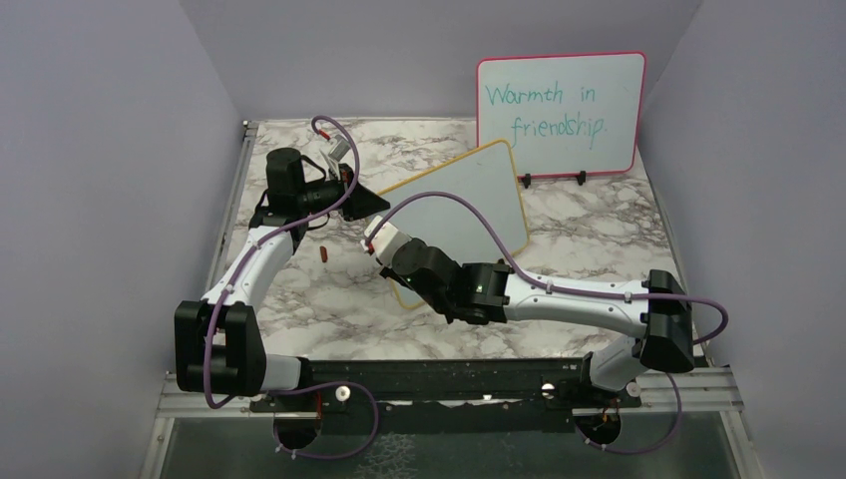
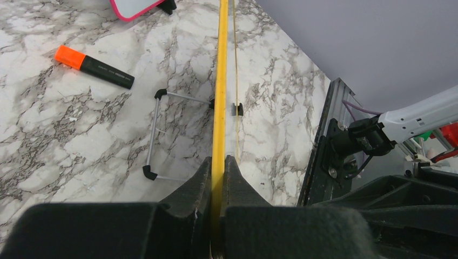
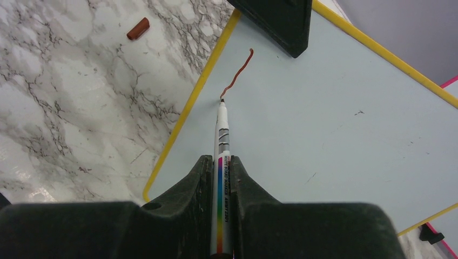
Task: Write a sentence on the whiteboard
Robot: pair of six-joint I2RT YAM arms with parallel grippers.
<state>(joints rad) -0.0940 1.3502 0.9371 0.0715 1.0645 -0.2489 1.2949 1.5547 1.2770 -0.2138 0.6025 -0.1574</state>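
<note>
Top view: your two arms reached in from the bottom of the frame over a marble table (image 1: 299, 299). The whiteboard (image 1: 469, 205), framed in yellow, sat in the centre of the frame, turned so that one corner pointed left.

Your left end effector (image 1: 364, 200) was clamped tight on that left corner. In the left wrist view its fingers (image 2: 202, 178) pressed the yellow frame from both sides, and the board ran edge-on up the middle of the frame. A wire foot (image 2: 154, 135) with black tips met the frame at left of centre.

Your right end effector (image 3: 220, 161) was closed around a marker (image 3: 222, 129), a white barrel with a rainbow stripe, at the lower centre of the right wrist view. The marker's tip touched the board near its left edge. It sat at the lower end of one wavy red-brown stroke (image 3: 237, 75), which climbed toward the top centre of the frame. The stroke formed no letter that could be read.

A red-brown cap (image 1: 324, 254) lay on the table just left of the board in the top view. A pink board (image 1: 559, 105) stood upright at the upper right, with "Warmth in friendship." written on it in teal. A black highlighter (image 2: 94, 67) with an orange cap lay on the table at the upper left of the left wrist view.
</note>
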